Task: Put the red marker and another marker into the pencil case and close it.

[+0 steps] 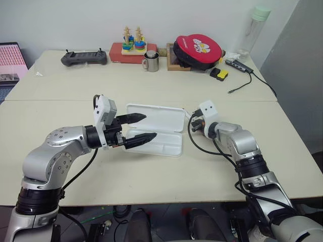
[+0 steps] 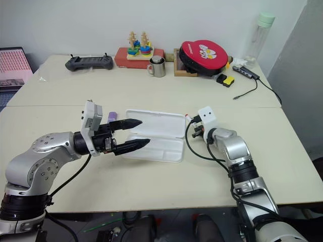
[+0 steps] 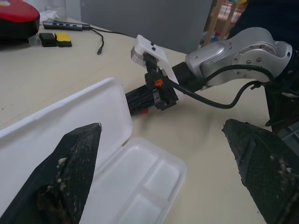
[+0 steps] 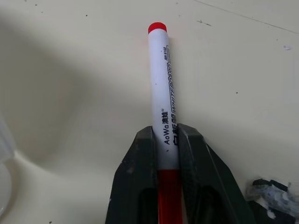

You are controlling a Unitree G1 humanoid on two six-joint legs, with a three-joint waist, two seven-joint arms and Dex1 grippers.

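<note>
Beside open pencil case (image 1: 156,128), right claw (image 4: 167,140) clamped on red marker (image 4: 163,84) lying on surface (image 1: 151,166). Left claw (image 1: 141,127) spread wide, empty, over case. Step: pickup. Next: lift, carry into tray.

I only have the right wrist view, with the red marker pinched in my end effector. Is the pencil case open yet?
Observer: Yes, the pencil case lies open, just left of the right end effector holding the red marker.
Operator: Is the other arm in my way?
Observer: The left end effector hangs open over the case's left end.
Operator: And the purple marker?
Observer: The purple marker lies on the table beside the case's left end.
</note>
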